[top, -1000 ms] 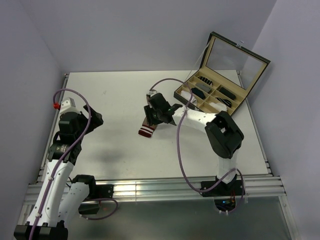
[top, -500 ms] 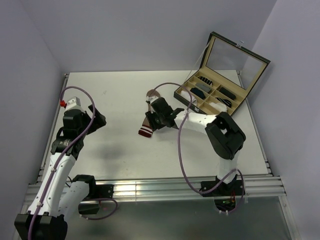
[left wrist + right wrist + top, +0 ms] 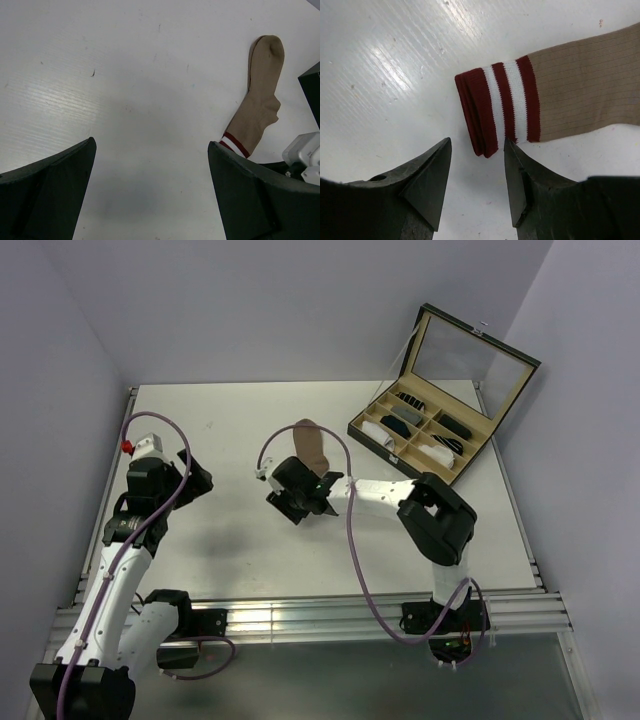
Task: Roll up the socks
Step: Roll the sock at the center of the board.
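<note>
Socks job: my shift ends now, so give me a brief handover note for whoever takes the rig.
Left gripper: open, empty, over bare table on the left side.
Right gripper: open, empty, fingertips right at the striped cuff of the tan sock.
Tan sock: lying flat and unrolled mid-table, toe toward the back wall. The open box sits at the far right.
Done: nothing rolled on this sock yet.
Left: grip the cuff and roll it up.
</note>
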Robot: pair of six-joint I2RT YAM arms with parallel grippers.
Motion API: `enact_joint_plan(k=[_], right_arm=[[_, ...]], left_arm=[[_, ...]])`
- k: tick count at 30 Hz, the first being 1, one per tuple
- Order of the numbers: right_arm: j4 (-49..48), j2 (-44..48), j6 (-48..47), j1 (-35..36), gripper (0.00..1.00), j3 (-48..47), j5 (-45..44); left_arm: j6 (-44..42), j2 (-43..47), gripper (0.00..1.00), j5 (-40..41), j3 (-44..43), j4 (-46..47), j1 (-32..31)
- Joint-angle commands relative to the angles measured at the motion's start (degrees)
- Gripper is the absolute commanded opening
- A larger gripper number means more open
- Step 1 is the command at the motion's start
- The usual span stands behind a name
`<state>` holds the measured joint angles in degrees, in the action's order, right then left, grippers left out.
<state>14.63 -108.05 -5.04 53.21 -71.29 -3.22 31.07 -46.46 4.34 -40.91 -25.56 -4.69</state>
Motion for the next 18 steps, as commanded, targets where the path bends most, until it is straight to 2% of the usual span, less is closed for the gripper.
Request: enact_joint_plan(k=[1,14,18], right_arm=[[1.19,-1.37,-3.22,1.01,0.54,-2.37,-2.75],[-1.01,-5.24,-4.1,3.21,0.53,-1.22,-6.88],[-1.45,-6.03,-4.8,3.92,0.46,-1.14,-8.29]], left_arm=[[-0.66,0.05,1.0,-0.82,-0.49,1.65,0.29],[-0.66,0.14,0.99,-1.26,-0.4,1.83,0.29],[-0.75,0.23,0.99,-1.17,-0.4,1.74,0.29]])
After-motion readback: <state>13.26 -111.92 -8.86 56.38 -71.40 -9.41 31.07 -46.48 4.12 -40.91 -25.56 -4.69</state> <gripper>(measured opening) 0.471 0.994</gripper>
